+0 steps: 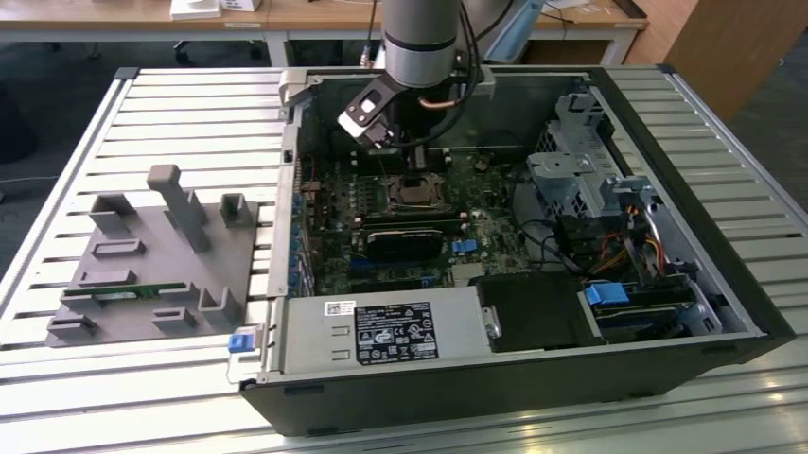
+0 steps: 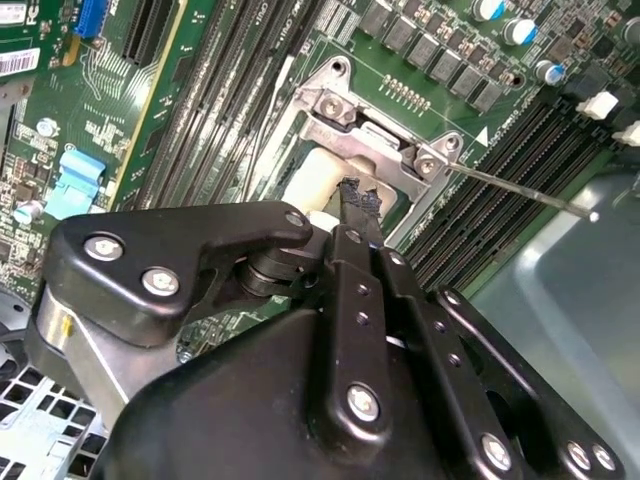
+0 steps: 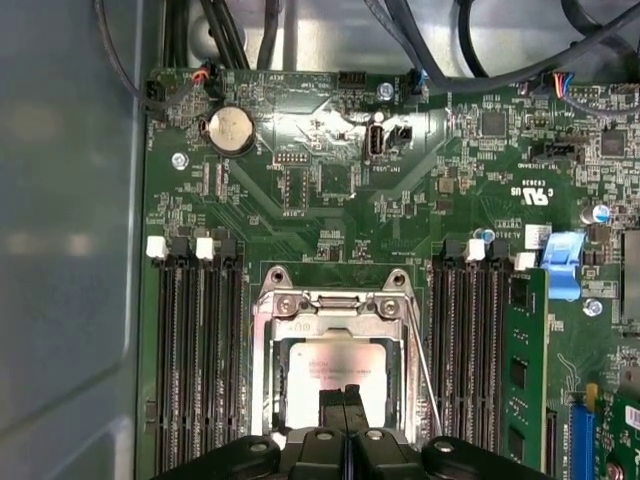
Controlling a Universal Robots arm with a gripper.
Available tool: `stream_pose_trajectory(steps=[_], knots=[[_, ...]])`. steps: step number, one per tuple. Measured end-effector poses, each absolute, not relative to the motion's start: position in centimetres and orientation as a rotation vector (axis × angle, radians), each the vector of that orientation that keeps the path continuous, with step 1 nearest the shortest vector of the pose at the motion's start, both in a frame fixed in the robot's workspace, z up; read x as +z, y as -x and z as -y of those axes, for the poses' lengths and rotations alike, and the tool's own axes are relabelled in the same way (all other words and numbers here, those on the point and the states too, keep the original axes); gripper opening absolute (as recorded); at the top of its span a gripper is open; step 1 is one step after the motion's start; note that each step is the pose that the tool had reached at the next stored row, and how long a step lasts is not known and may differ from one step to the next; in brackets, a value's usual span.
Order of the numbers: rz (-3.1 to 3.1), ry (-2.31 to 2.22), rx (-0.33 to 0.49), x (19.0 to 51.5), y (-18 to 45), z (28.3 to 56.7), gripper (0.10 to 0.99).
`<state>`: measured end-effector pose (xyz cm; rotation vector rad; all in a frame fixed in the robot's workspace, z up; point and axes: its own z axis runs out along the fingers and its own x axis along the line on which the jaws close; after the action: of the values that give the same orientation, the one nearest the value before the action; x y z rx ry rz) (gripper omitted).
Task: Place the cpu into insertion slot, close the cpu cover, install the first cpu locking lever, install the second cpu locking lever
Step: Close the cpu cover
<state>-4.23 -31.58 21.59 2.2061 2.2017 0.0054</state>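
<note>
The end effector (image 3: 346,402) is clenched: its two fingers are pressed together with nothing between them. In both wrist views its tip stands directly over the socket area, at or just above the edge of the chip (image 3: 335,368); contact cannot be confirmed.

The chip lies flat in the socket (image 1: 411,193) on the motherboard (image 3: 300,210), inside the open computer case (image 1: 505,397) on the slatted desk (image 1: 177,113). The cover (image 3: 268,350) lies down over it, and the chip's grey top shows through the cover's window. One thin wire lever (image 2: 520,190) juts out from the socket corner over the memory slots (image 3: 200,340) and appears unlatched.

Hazards, as judged from this position:
- Tip slip. The clenched tip is narrow, and a push off the cover frame could land on the bare chip top and mark it.
- Uneven load. Pressure on one edge of the cover could tilt the chip and bend socket pins beneath it.
- Lever spring-back. The free wire could snap away if caught off centre.
- Side collision. The memory slots flank the socket closely, so any lateral drift could strike them.
</note>
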Motion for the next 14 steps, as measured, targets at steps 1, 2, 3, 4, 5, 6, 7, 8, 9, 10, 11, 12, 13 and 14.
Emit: stream_pose_trajectory(steps=[1, 2, 3, 4, 5, 6, 7, 8, 9, 10, 11, 12, 13, 14], knots=[[-2.202, -2.206, 0.006, 21.5, 4.3, 31.6, 0.106], [-2.202, -2.206, 0.006, 21.5, 4.4, 31.6, 0.106], [-2.202, -2.206, 0.006, 21.4, 4.5, 31.6, 0.106], [-2.202, -2.206, 0.006, 21.3, 4.6, 31.6, 0.106], [-2.202, -2.206, 0.005, 21.3, 4.7, 31.6, 0.106], [-2.202, -2.206, 0.005, 21.2, 4.8, 31.6, 0.106], [-2.202, -2.206, 0.005, 21.1, 4.9, 31.6, 0.106], [-2.202, -2.206, 0.005, 21.1, 5.0, 31.6, 0.106], [-2.202, -2.206, 0.005, 21.0, 5.1, 31.6, 0.106], [-2.202, -2.206, 0.005, 20.9, 5.1, 31.6, 0.106], [-2.202, -2.206, 0.005, 20.8, 5.2, 31.6, 0.106], [-2.202, -2.206, 0.005, 20.7, 5.2, 31.6, 0.106], [-2.202, -2.206, 0.005, 20.6, 5.2, 31.6, 0.106], [-2.202, -2.206, 0.005, 20.5, 5.3, 31.6, 0.106]])
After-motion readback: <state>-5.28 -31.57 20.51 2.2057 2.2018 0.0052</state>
